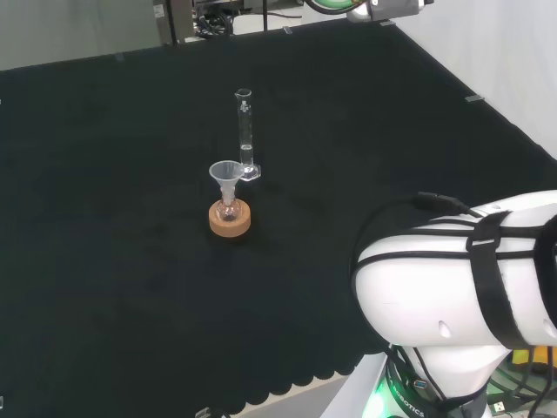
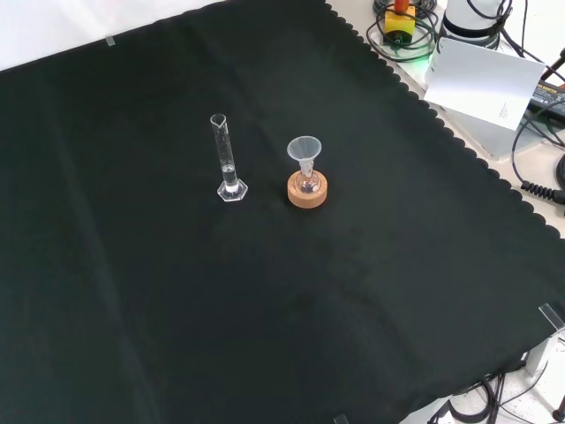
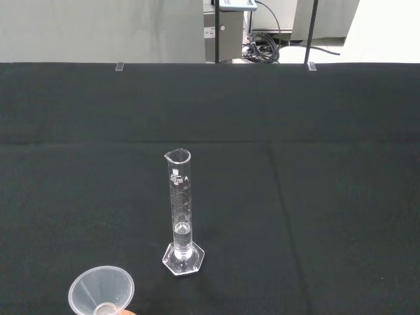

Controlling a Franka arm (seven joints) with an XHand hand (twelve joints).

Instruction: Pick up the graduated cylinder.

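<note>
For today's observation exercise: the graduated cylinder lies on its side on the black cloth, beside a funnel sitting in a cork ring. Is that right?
Not quite. The graduated cylinder stands upright on its base, as the front view shows. The rest holds: it is beside the funnel in the cork ring.

A black cloth (image 2: 265, 336) covers the surface. On it a clear cylinder (image 2: 226, 159) stands upright on its hexagonal foot. Just beside it, apart, to its right in the front view, sits a cork ring (image 2: 307, 193) carrying a small flask with a funnel (image 2: 305, 150).
</note>
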